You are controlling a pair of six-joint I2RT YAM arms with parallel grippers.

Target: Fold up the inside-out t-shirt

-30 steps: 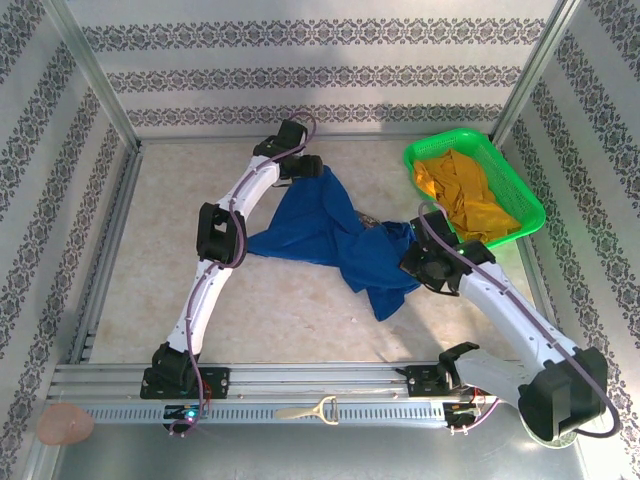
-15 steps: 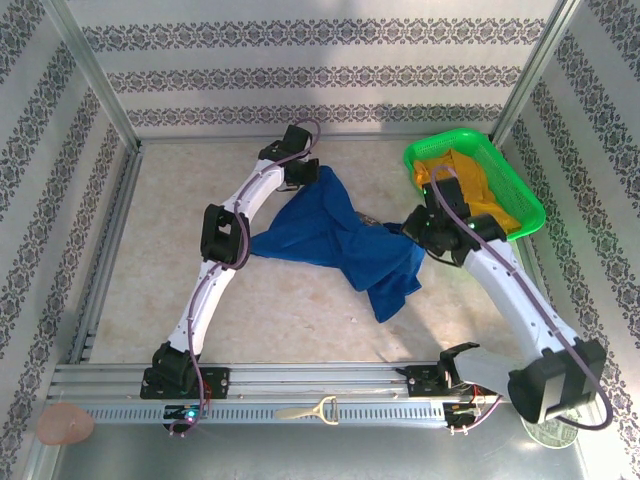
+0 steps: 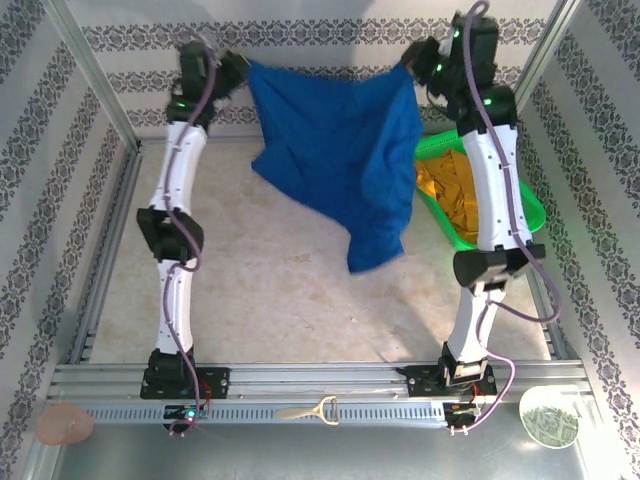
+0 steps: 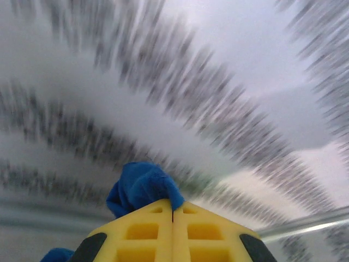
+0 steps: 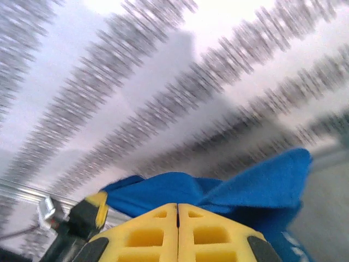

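Top external: my left pincer (image 3: pixel 238 70) and right pincer (image 3: pixel 410 63) clench the t-shirt (image 3: pixel 340 150), upper frame; seemingly soft, light, best gripped at corners.

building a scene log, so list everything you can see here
royal-blue cloth t-shirt: 1, blue, held up spread near the far wall
green plastic basket: 1, green, far right
mustard-yellow cloth garment: 1, yellow, in the basket
pink rounded lump: 1, pink, near-left corner
cream peeler-shaped tool: 1, cream, middle of near rail
pale round disc: 1, greenish-white, near-right corner
beige table: 1, beige, below the shirt
left claw: 1, yellow, shut on shirt's left corner
right claw: 1, yellow, shut on shirt's right corner
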